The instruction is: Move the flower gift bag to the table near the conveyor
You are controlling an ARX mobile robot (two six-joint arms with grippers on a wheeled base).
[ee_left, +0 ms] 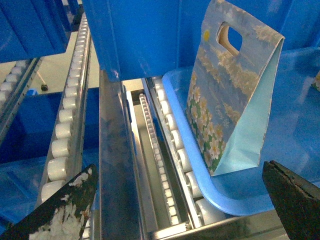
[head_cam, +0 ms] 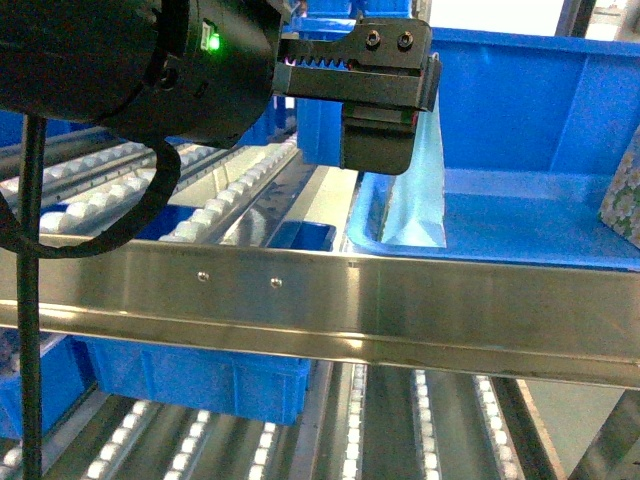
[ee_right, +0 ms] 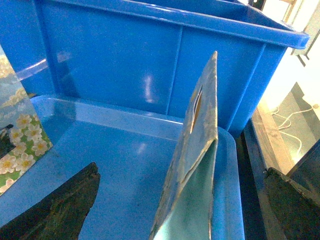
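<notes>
The left gripper [ee_left: 175, 200] is nearest, its worn black fingers [ee_left: 55, 210] spread wide with nothing between them. Beyond it the flower gift bag [ee_left: 225, 100] stands upright in a shallow blue tray [ee_left: 235, 205] on the conveyor [head_cam: 300, 290]. The right gripper [ee_right: 180, 200] is likewise wide open, around a second bag [ee_right: 192, 165] seen edge-on. Blue bins [ee_right: 150, 65] stand behind.

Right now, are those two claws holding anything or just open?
Left claw: open, holding nothing; a flower gift bag stands upright ahead of it.
Right claw: open, holding nothing; another bag stands between its fingers.
</notes>
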